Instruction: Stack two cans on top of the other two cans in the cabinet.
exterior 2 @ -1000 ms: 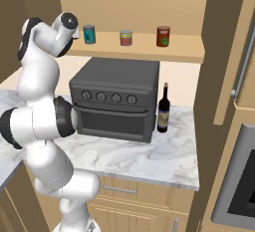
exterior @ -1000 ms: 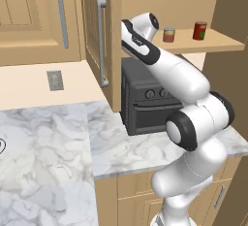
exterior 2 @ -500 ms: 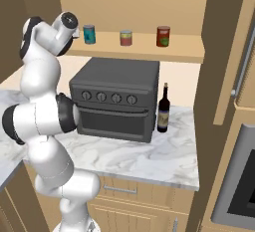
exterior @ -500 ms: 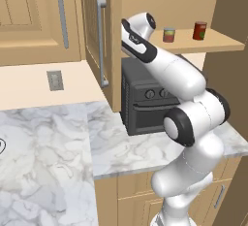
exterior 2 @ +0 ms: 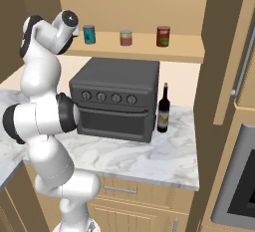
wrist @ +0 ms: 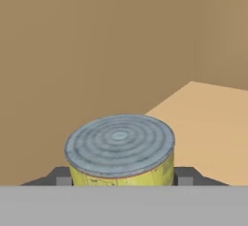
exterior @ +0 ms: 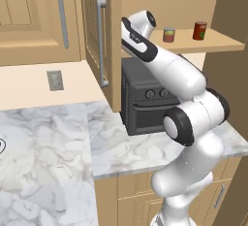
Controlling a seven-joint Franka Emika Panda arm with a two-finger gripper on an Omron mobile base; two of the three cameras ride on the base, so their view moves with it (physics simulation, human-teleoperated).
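Hand view: yellow can [wrist: 121, 152] upright, grey lid facing camera; gripper [wrist: 121, 177] clamped on its sides.

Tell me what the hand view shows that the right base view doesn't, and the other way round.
Hand view: a yellow can with a ribbed grey top, close up, the jaws against its sides. Right base view: a teal can, a red and green can and a dark red can standing apart in a row, with a black oven and a dark bottle below on the counter. Both: the tan shelf board.
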